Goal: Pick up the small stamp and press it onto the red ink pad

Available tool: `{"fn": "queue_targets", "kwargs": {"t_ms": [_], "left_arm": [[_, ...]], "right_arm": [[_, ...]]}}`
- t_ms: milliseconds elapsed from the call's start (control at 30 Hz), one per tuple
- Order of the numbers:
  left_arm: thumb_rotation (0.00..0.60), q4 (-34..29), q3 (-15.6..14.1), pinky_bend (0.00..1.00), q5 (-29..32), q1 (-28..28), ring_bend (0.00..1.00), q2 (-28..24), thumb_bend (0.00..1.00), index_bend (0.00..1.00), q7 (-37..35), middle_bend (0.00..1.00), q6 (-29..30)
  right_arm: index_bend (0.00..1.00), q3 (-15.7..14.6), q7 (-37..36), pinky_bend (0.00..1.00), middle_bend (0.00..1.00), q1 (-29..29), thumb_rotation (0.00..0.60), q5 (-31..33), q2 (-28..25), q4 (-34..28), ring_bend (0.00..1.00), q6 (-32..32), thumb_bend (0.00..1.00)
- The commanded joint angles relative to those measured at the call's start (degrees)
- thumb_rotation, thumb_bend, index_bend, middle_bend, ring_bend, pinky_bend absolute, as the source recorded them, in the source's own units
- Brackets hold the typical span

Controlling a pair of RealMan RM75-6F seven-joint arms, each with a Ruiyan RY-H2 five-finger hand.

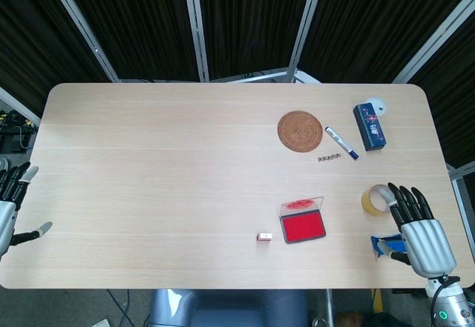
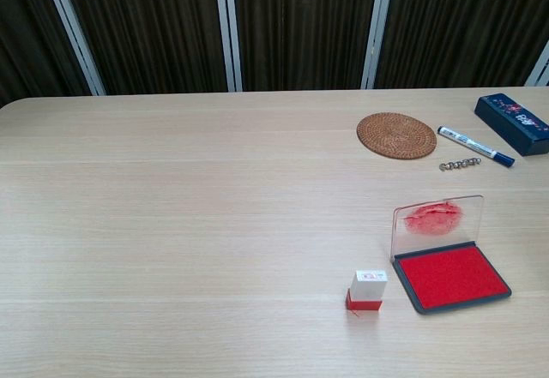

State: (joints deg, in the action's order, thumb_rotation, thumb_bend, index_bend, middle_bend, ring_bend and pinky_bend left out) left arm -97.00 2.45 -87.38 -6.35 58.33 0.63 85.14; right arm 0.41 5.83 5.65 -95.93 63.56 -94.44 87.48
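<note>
A small white stamp with a red base stands upright on the table near the front edge. Just right of it lies the red ink pad, its clear lid raised and smeared with red. My right hand hovers at the table's front right corner, fingers spread, holding nothing, well to the right of the pad. My left hand sits at the far left edge, fingers apart and empty. Neither hand shows in the chest view.
A woven round coaster, a marker pen, a short chain and a dark blue box lie at the back right. A tape roll sits by my right hand.
</note>
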Motion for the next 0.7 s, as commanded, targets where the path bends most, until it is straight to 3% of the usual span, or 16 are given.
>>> {"fn": "queue_targets", "kwargs": {"t_ms": [33,133,200,267,300,433,700], "left_arm": [[0.600,0.1,0.0,0.00,0.1,0.0,0.00,0.0,0.00,0.00,0.0,0.00,-0.1],[0.600,0.0,0.1,0.00,0.5,0.0,0.00,0.0,0.00,0.00,-0.1,0.00,-0.2],[0.600,0.1,0.3,0.00,0.9,-0.2,0.00,0.1,0.00,0.00,0.2,0.00,-0.5],[0.600,0.2,0.5,0.00,1.4,-0.5,0.00,0.3,0.00,0.00,0.5,0.00,-1.0],[0.600,0.2,0.6,0.00,1.7,-0.6,0.00,0.4,0.00,0.00,0.7,0.00,-1.3],[0.600,1.0,1.2,0.00,4.1,-1.7,0.00,1.2,0.00,0.00,1.7,0.00,-3.9],[0.600,3.1,2.3,0.00,7.9,-3.0,0.00,2.6,0.00,0.00,2.3,0.00,-6.7]], "right_arm": [[0.00,-0.1,0.2,0.00,0.00,0.1,0.600,-0.1,0.1,0.0,0.00,-0.2,0.00],[0.00,-0.1,0.9,0.07,0.00,0.5,0.600,-0.2,0.6,0.2,0.08,-1.1,0.00],[0.00,0.3,1.4,0.46,0.00,1.6,0.600,-0.3,1.4,0.7,0.44,-2.4,0.00],[0.00,0.7,1.9,0.77,0.00,2.7,0.600,-0.7,2.8,1.7,0.70,-3.4,0.00],[0.00,0.8,2.5,0.86,0.00,3.2,0.600,-1.0,3.4,2.3,0.77,-4.0,0.00],[0.00,0.5,4.7,0.98,0.07,7.5,0.600,-0.6,5.1,1.1,0.88,-12.3,0.00],[0.05,0.5,4.3,1.00,0.19,15.8,0.600,3.9,8.1,-5.7,0.92,-28.1,0.00]]}}
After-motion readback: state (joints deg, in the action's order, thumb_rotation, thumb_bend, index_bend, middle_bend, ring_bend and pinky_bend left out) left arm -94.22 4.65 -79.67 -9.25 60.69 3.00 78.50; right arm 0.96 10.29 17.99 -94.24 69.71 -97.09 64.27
